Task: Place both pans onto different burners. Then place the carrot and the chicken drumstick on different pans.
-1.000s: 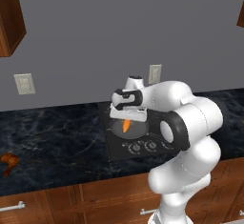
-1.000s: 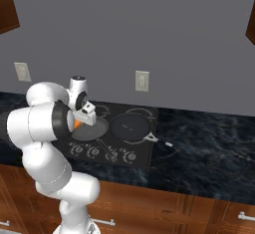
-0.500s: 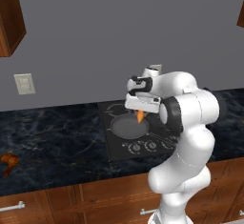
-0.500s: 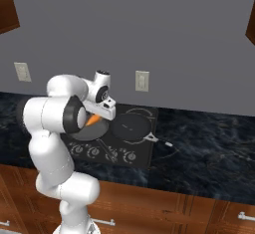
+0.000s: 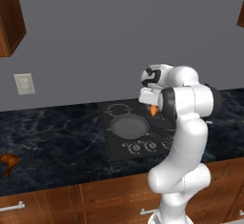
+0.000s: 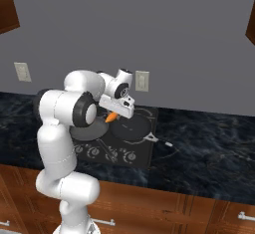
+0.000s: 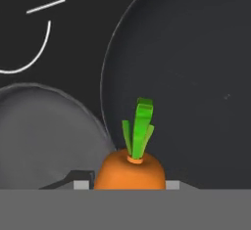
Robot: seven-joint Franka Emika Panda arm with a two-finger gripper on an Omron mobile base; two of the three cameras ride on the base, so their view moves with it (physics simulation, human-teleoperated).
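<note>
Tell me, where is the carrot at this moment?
The carrot is held in the gripper above the cooktop; in the hand view its green top points over a dark pan.

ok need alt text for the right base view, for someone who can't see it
A white robot arm holds an orange carrot in its gripper above a black cooktop set in a dark marble counter. Two dark round pans sit on the cooktop beneath it, below a grey wall with an outlet.

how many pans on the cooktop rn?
2. One grey pan sits on the front left burner of the cooktop; a darker pan sits to its right, beneath the carrot held in the gripper. The arm may hide more.
</note>
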